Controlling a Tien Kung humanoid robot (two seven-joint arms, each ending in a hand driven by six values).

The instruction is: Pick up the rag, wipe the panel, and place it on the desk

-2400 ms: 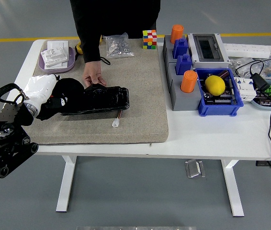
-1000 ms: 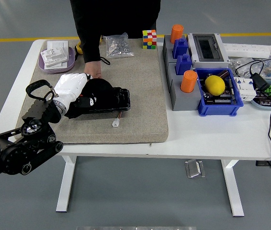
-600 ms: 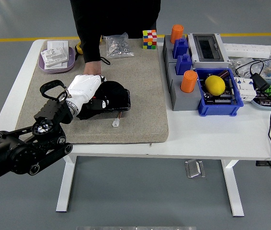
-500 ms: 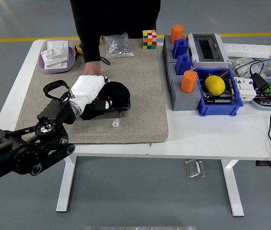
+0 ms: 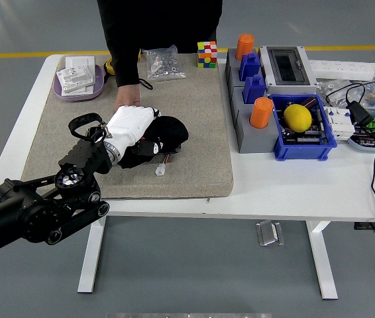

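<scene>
Grey floor with a yellow line surrounds a white table (image 5: 287, 189), and most of the table's left half is covered by a beige felt mat (image 5: 201, 139). On the mat lies a glossy black panel (image 5: 134, 159), long and low, now almost wholly hidden. A bunched black cloth rag (image 5: 169, 131) sits on its right end. The robot's left hand (image 5: 129, 126), white with 5 fingers, is pressed down on top of the rag, fingers curled over the cloth and holding it against the panel. The right hand is out of view.

At the far side stands a person in dark clothing; 1 bare hand (image 5: 126, 99) rests just behind the panel, probably steadying it, though the contact is hidden by the robot's hand.

The wiping step appears to be under way. To do it well, the hand should keep even downward pressure, keep the cloth gathered under the palm so it does not slip out, and travel along the panel's length without pushing it off the mat or into the small white connector (image 5: 160, 170) just in front.

The rag looks soft, dark and crumpled into a rounded mound, and should drag and fold easily.
</scene>
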